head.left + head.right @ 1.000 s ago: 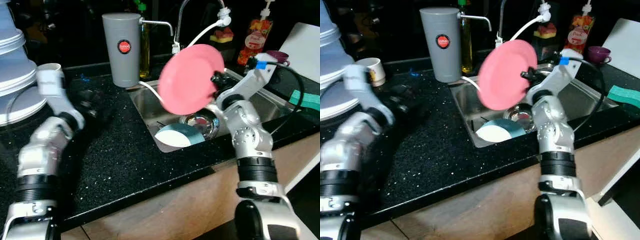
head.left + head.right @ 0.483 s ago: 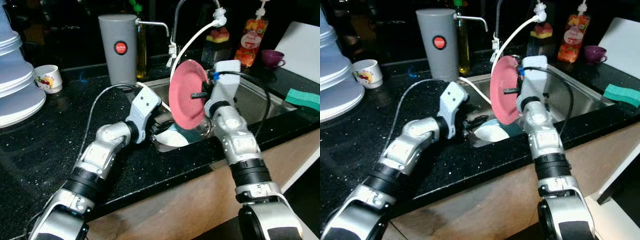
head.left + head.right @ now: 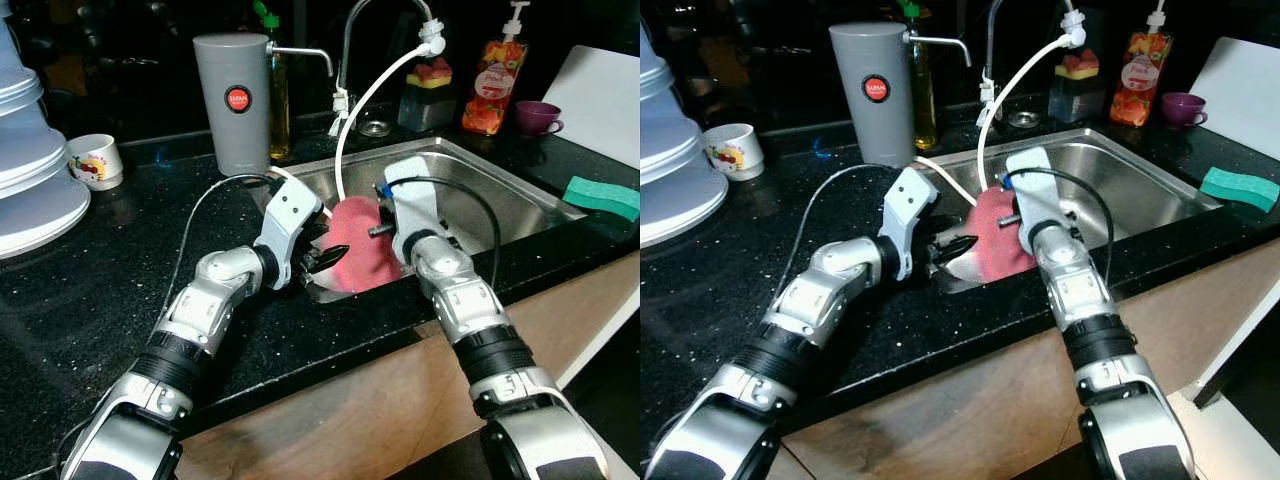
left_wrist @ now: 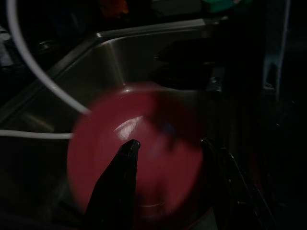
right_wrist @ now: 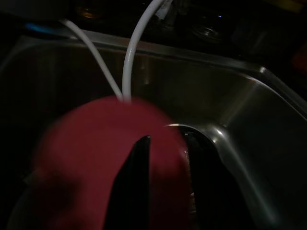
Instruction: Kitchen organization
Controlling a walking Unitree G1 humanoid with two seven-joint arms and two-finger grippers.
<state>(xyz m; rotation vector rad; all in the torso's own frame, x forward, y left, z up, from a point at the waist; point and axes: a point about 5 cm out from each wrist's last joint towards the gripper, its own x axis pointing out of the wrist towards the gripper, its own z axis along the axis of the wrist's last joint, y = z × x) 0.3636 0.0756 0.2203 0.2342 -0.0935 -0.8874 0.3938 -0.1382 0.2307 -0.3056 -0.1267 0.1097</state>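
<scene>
Two grippers meet at the near left corner of the steel sink, both beside one pink plate. The right gripper has its two black fingers apart and has let go of the plate, as the right wrist view shows. The plate is dropping low in the basin just in front of that gripper, tilted, with its hollow face turned toward the left gripper and the counter's front edge; being round, it has no long axis, and its flat runs roughly up and down with a lean. The left gripper reaches in from the black counter, its fingers spread apart and holding nothing, their tips just short of the plate's face. A white hose from the tap curves down behind the plate. Beyond the left gripper stands a grey canister; a green sponge lies well off past the right gripper.
</scene>
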